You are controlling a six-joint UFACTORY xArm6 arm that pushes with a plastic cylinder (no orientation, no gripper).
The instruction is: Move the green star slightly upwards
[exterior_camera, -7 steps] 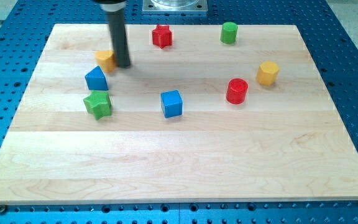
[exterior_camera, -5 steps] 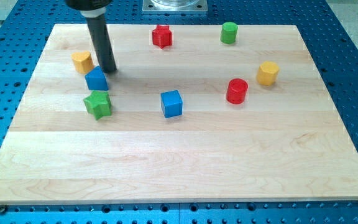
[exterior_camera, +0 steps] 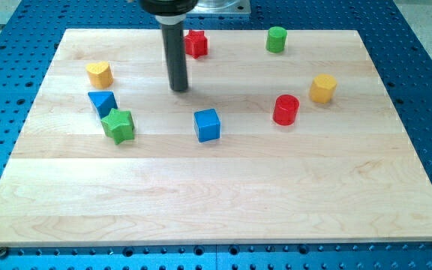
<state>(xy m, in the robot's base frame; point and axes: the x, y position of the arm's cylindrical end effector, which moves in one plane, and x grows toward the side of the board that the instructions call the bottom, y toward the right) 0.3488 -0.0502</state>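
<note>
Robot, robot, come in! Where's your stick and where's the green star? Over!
My tip on bare board, right of and above the green star, not touching. Blue block sits against the star's upper-left, partly in the upward path.

a robotics lab: a wooden board [exterior_camera: 223,195] on a blue perforated metal table [exterior_camera: 426,67], scattered with coloured test blocks.

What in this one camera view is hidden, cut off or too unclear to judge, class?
- Red star: its left edge is hidden behind the rod, above my tip.
- Rod's upper part: cut off by the view's top.
- Blue block and green star: touching or just apart, cannot tell.
</note>
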